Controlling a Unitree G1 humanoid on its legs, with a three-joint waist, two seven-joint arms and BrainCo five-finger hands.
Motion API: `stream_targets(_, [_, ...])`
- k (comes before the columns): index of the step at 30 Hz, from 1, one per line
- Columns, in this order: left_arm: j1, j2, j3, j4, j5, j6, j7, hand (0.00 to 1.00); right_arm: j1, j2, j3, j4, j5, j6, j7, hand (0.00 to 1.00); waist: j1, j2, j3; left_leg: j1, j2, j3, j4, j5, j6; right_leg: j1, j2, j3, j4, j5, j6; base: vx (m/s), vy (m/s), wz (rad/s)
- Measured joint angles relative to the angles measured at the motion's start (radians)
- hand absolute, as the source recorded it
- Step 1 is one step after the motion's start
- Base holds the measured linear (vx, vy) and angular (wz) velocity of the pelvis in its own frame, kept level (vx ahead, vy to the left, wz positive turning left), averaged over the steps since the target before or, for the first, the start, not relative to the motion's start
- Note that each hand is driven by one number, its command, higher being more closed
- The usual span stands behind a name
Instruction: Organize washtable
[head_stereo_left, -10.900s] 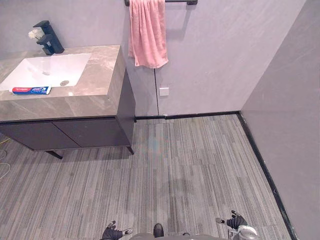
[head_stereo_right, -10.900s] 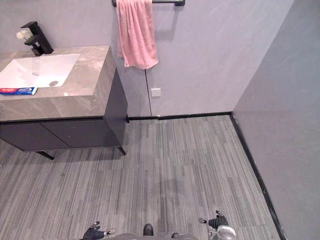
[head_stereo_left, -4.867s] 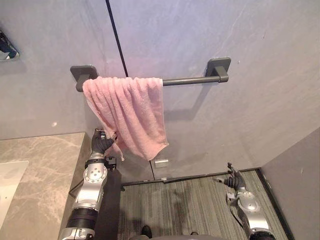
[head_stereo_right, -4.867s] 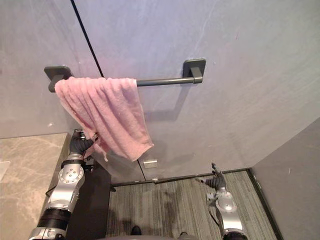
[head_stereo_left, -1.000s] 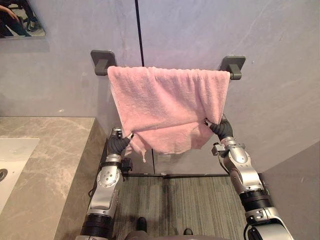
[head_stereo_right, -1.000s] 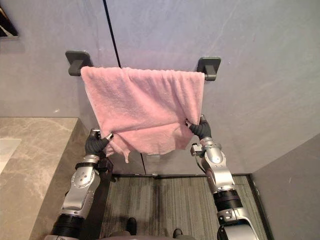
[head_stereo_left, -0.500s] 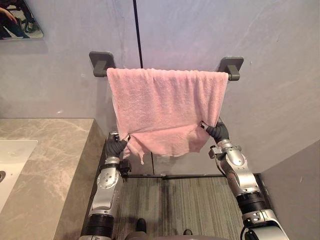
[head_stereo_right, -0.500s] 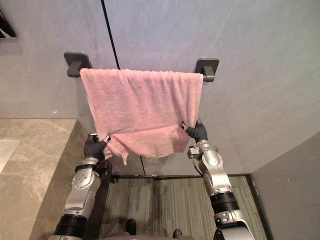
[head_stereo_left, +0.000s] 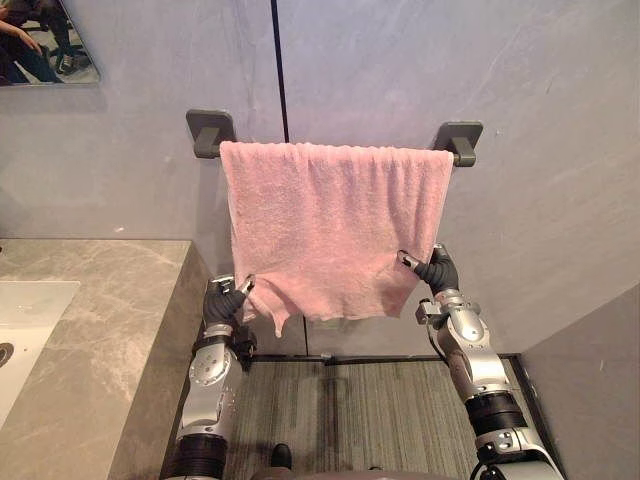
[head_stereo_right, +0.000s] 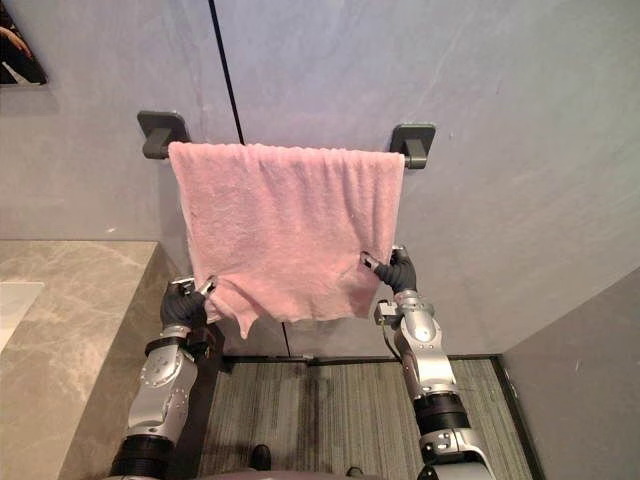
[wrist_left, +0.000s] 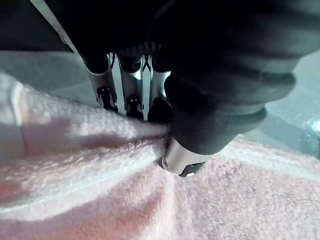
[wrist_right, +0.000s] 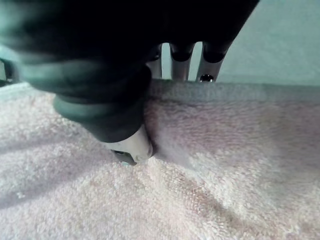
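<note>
**Towel spread on bar, both hands pinching its lower corners**

Left eye: the pink towel hangs over the bar, spread almost bracket to bracket. The left hand is at the towel's 7 o'clock corner and the right hand at its 4 o'clock corner, each closed on cloth. The hem is uneven, ragged and lower toward 7. The counter is at the frame's 8 o'clock.

Right eye: same layout. The towel lies flat along the bar.

Left wrist: the left hand has its fingers behind the cloth and its thumb in front, a pinch. The towel bunches into folds at the grip.

Right wrist: the right hand clamps the towel near its edge with the thumb against the fingers. The cloth around it is smoother.

Step, my read: levelling the hang. To do it well:
- Draw both corners gently and evenly toward 6, so the hem squares up without dragging the towel off the bar.
- The left corner likely needs more flattening.
- Let go with both hands together and back straight off, so the fingertips don't snag the loops.
</note>
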Motion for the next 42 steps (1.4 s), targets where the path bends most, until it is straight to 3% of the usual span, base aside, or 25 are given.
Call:
stream_targets(3, [0.043,-0.005,-0.007,0.012,-0.013,0.021,0.010,0.00,0.094,0.002,-0.001,0.003,-0.001,0.034,-0.017,0.00,-0.002,0.000,0.000,0.001,0.000,0.007,0.002,-0.001,-0.001,-0.002,0.000,0.007,-0.001,0.000,0.000,0.01,-0.011,-0.06])
stream_targets(13, [0.101,-0.037,0.009,-0.045,-0.036,0.027,0.021,0.00,0.208,0.036,-0.050,-0.017,-0.001,0.038,-0.019,0.00,-0.003,0.007,0.002,0.019,0.006,0.027,0.001,-0.006,-0.004,-0.001,0.004,0.028,0.006,0.001,-0.001,-0.03,-0.007,-0.08])
stream_targets(22, [0.161,-0.054,0.188,-0.384,-0.012,0.015,0.065,0.00,0.234,0.043,-0.240,-0.326,-0.008,0.029,-0.073,0.00,-0.004,0.027,0.000,0.021,0.001,0.026,0.002,-0.007,-0.002,0.002,0.000,0.022,0.007,0.001,-0.001,0.00,0.000,0.00])
stream_targets(31, [0.160,-0.069,0.236,-0.701,-0.003,-0.058,0.103,0.00,0.215,0.035,-0.248,-0.666,-0.010,-0.038,-0.076,0.00,-0.006,0.045,-0.004,0.036,0.000,0.024,0.002,-0.008,-0.001,0.017,-0.001,0.019,0.006,0.001,-0.001,-0.01,-0.001,0.00])
stream_targets(33, [0.153,-0.057,0.228,-0.755,-0.010,-0.089,0.086,0.00,0.159,0.027,-0.229,-0.743,-0.004,-0.077,-0.056,0.00,-0.009,0.047,-0.006,0.038,0.000,0.025,0.002,-0.008,-0.001,0.017,-0.001,0.019,0.007,0.001,-0.001,-0.04,-0.002,-0.02])
stream_targets(37, [0.124,-0.004,0.162,-0.780,-0.065,-0.108,0.041,0.00,0.075,-0.015,-0.153,-0.795,0.022,-0.122,-0.024,0.00,-0.009,0.048,-0.007,0.040,0.000,0.025,0.002,-0.007,0.000,0.017,-0.002,0.019,0.008,0.001,-0.001,-0.03,-0.003,0.00])
stream_targets(42, [0.044,0.092,-0.026,-0.779,-0.185,-0.113,-0.096,0.00,-0.021,-0.046,0.032,-0.795,0.088,-0.132,0.079,0.00,-0.006,0.050,-0.008,0.043,-0.002,0.024,0.003,-0.007,0.000,0.017,-0.002,0.019,0.020,0.001,-0.001,0.00,0.000,0.00])
